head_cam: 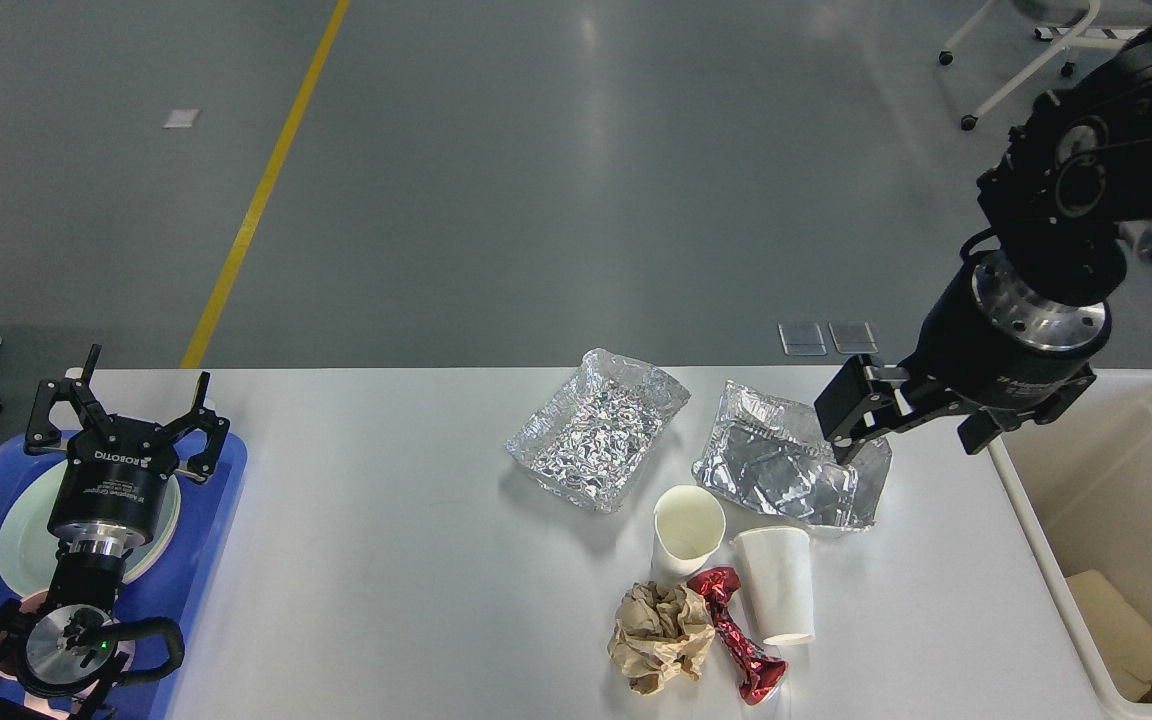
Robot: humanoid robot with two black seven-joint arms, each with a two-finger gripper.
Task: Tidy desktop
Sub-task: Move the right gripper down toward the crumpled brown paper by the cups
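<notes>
Our white counter (386, 560) and its litter

On it we see two foil trays (598, 428) (791, 468), two paper cups (688, 530) (777, 584), crumpled brown paper (660, 636), a red wrapper (736, 634), and a blue tray (198, 540) at its left end.

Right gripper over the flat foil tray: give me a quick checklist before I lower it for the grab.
1. Right gripper above the flat foil tray: ok, over its right edge.
2. Jaws open: ok, fingers spread wide.
3. Gripper empty: ok, nothing visible in it.
4. Tray clear of neighbours: ok, the lying paper cup sits just in front, not on it.
5. Cream bin has room: ok, mostly bare inside.
6. Left gripper out of the way: ok, open over the blue tray.
</notes>
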